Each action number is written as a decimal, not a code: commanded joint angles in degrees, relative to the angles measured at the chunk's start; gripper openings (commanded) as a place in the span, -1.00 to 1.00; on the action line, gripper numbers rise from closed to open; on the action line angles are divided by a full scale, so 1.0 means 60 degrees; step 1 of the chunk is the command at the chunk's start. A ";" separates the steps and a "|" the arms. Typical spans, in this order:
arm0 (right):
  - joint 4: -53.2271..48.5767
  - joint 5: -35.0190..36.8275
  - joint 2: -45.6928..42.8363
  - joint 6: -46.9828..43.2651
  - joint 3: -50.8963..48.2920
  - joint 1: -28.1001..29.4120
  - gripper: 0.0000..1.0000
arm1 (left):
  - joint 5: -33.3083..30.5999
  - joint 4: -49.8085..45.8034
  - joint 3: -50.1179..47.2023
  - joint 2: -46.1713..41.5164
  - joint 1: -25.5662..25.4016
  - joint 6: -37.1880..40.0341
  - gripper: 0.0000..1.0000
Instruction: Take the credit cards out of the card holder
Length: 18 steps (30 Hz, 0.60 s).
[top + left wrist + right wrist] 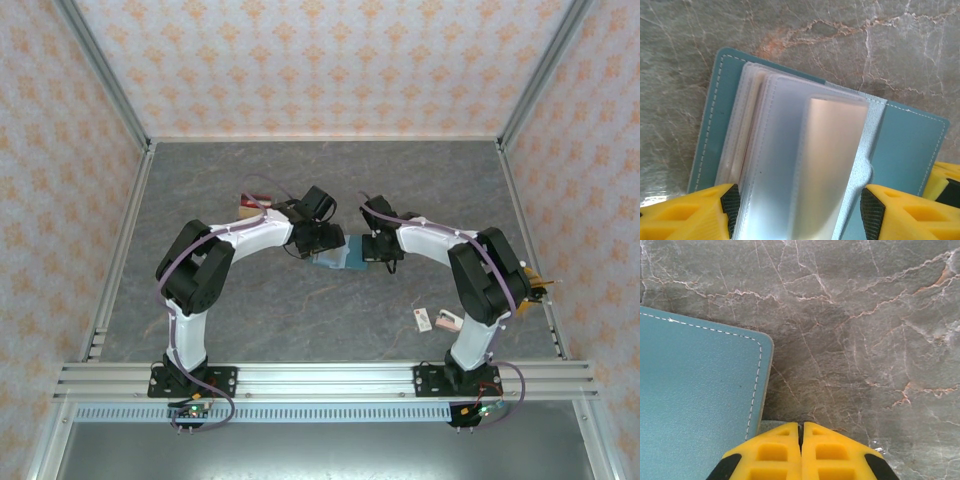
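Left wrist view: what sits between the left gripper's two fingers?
Clear plastic sleeves of the open card holder, inside the open left gripper; left wrist view.

Nothing readable here tbh. The small white tag (422,319) has a red mark (way too tiny to make out), and the card holder (900,150) and its clear sleeves (785,150) show no legible print.

Teal card holder (905,150) (white-stitched) on grey, veined table (840,30).
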 commanded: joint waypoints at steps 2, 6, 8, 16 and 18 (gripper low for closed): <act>0.0046 0.0030 0.0341 0.0063 -0.0066 -0.0046 -0.93 | 0.0467 -0.0088 0.0256 0.0084 0.0000 -0.0091 0.36; 0.0046 -0.0044 0.0318 0.0061 -0.0070 -0.0046 -0.93 | 0.0778 -0.0195 0.0417 0.0145 0.0007 0.0077 0.36; 0.0046 -0.0069 0.0322 0.0067 -0.0070 -0.0046 -0.93 | 0.0862 -0.0174 0.0422 0.0080 0.0010 0.0129 0.36; 0.0060 -0.0075 0.0267 0.0074 -0.0084 -0.0046 -0.93 | 0.1207 0.0094 0.0359 -0.0265 0.0003 0.0298 0.35; 0.0069 -0.0077 0.0256 0.0097 -0.0092 -0.0046 -0.93 | 0.1375 0.0200 0.0374 -0.0280 0.0011 0.0301 0.35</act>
